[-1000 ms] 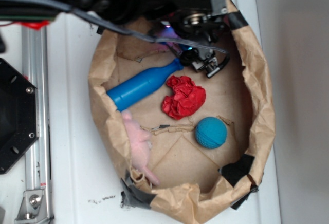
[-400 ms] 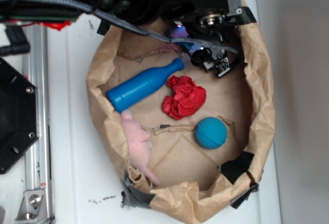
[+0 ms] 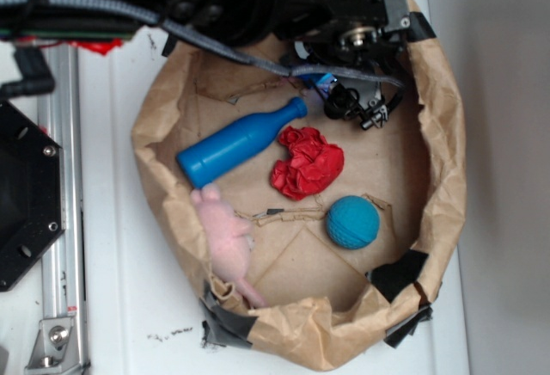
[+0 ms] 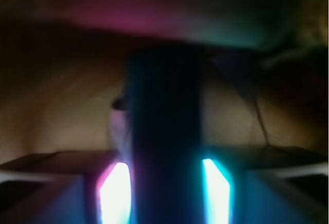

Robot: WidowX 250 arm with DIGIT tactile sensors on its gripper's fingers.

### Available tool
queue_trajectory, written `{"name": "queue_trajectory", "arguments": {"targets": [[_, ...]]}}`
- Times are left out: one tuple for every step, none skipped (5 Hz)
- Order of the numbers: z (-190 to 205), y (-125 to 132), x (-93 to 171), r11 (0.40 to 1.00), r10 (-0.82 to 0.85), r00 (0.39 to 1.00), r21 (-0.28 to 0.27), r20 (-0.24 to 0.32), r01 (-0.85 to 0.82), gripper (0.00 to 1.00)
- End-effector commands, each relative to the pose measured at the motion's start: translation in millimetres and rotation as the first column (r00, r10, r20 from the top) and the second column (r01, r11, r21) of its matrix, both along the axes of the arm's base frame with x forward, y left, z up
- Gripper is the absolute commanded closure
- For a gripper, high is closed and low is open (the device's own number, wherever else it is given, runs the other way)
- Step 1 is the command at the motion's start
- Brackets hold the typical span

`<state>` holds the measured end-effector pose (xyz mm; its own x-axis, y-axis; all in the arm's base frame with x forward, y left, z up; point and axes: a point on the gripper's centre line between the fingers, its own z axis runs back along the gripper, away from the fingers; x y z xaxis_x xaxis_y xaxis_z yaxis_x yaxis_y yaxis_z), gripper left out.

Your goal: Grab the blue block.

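The blue block (image 4: 164,111) shows in the wrist view as a dark blue upright bar filling the gap between my two lit pads (image 4: 115,193). My gripper (image 4: 164,175) is shut on it. In the exterior view my gripper (image 3: 357,104) hangs over the far part of the paper bag, under the black arm. A small piece of the blue block (image 3: 325,82) shows beside the fingers; the rest is hidden by the arm.
In the brown paper bag (image 3: 443,186) lie a blue bottle (image 3: 236,143), a red crumpled cloth (image 3: 307,162), a teal ball (image 3: 352,222) and a pink plush (image 3: 223,237). A metal rail (image 3: 60,177) and black plate (image 3: 26,194) stand left.
My gripper has moved to the right and slightly away from the bag's far rim, with the blue piece staying beside it. The bag's walls have spread outward and the pink plush shifted left.
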<state>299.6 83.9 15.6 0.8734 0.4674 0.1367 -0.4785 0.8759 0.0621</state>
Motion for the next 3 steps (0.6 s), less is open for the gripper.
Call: {"name": "queue_trajectory", "arguments": {"targets": [[49.0, -28.0, -8.4, 0.951, -0.308, 0.950, 0.057, 0.054, 0.305, 1.00], [85.7, -77.3, -7.4, 0.877, -0.480, 0.877, 0.014, 0.017, 0.480, 1.00], [109.5, -94.0, -15.9, 0.831, -0.556, 0.831, 0.007, -0.021, 0.556, 1.00]]}}
